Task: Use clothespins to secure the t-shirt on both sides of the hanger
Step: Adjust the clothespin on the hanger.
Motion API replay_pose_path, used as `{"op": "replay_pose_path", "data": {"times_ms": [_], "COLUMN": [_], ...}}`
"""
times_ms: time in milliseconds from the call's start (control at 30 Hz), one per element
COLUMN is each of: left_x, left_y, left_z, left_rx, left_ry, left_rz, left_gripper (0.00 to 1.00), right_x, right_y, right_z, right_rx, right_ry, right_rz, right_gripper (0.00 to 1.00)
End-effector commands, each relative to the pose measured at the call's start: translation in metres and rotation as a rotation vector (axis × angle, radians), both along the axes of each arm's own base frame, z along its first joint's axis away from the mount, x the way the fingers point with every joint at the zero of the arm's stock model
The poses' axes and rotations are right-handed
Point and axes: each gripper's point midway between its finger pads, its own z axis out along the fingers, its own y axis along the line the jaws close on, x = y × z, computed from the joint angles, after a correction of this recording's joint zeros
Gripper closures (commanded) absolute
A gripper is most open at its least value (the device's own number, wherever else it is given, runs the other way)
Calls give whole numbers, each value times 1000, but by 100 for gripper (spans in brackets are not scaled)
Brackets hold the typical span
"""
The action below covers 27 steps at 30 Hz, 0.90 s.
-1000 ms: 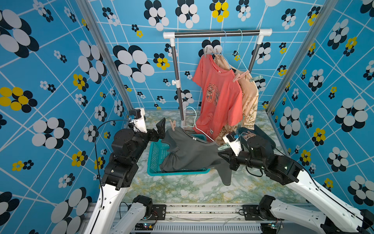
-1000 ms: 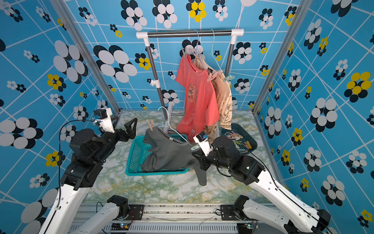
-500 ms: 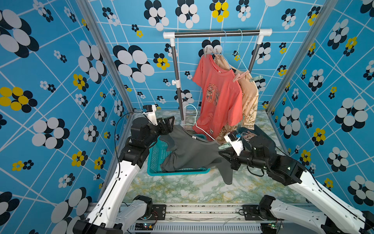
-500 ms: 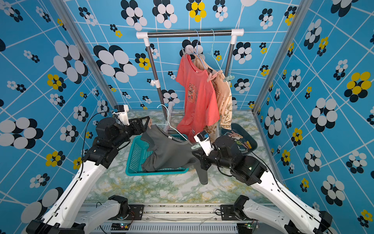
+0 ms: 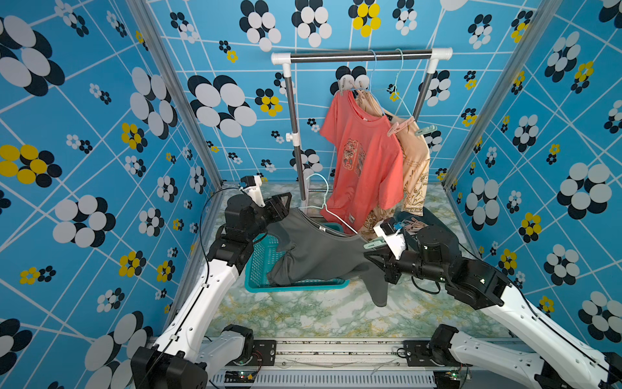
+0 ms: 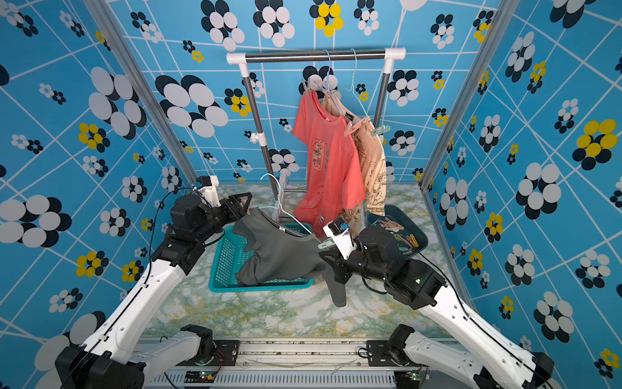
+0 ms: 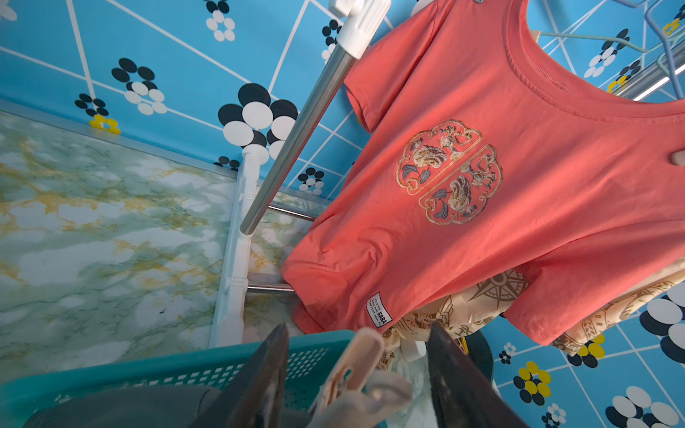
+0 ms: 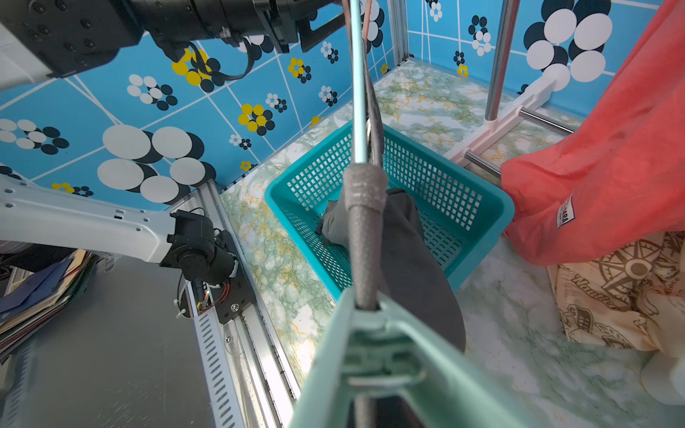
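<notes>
A grey t-shirt (image 5: pixel 319 252) hangs on a pale wire hanger (image 5: pixel 321 192) above a teal basket, stretched between my two arms. My right gripper (image 5: pixel 375 261) is shut on the t-shirt's right shoulder end. Just above it a mint clothespin (image 5: pixel 374 243) is clipped over fabric and hanger, and it fills the right wrist view (image 8: pixel 381 352). My left gripper (image 7: pixel 358 329) is at the left shoulder. Its dark fingers (image 7: pixel 267 370) stand open on either side of a beige-pink clothespin (image 7: pixel 352 367), with gaps showing on both sides.
The teal basket (image 5: pixel 259 266) sits under the shirt. Behind it a rack bar (image 5: pixel 296 141) carries a coral shirt (image 5: pixel 363 158) and a beige shirt (image 5: pixel 415 168), both pinned. A dark tray (image 6: pixel 417 235) holding several clothespins lies behind my right arm.
My left arm has reached forward to the shirt's left shoulder and its jaws have narrowed around the beige-pink clothespin. The right arm has stayed still.
</notes>
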Motion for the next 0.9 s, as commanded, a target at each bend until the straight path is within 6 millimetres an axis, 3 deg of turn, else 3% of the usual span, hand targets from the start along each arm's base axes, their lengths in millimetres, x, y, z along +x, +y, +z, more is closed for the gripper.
{"op": "replay_pose_path", "data": {"times_ms": [0,100,167,267,367,767,833,867], "left_x": [0,0,1,0,-2,-19,-20,-20], "left_y": [-1,-3,-3,-3,-5,-26,-20,-15], "left_z": [4,2,1,1,2,8,6,7], "left_rx": [-56,-101,-131,-167,-191,-153,-119,-97], "left_ry": [-12,0,7,17,23,22,20,16], "left_rz": [-6,-7,-3,2,0,-34,-12,6], "left_gripper": [45,71,83,96,100,99,88,73], "right_x": [0,1,1,1,2,9,9,9], "right_y": [-2,-2,-1,-2,-1,24,22,20], "right_z": [18,19,18,17,17,14,16,18], "right_rx": [43,50,56,60,66,92,92,90], "right_ry": [-50,-50,-50,-50,-48,-2,-8,-16], "right_rz": [-2,-2,-3,-7,-7,46,39,33], "right_gripper": [100,100,100,100,100,100,100,100]}}
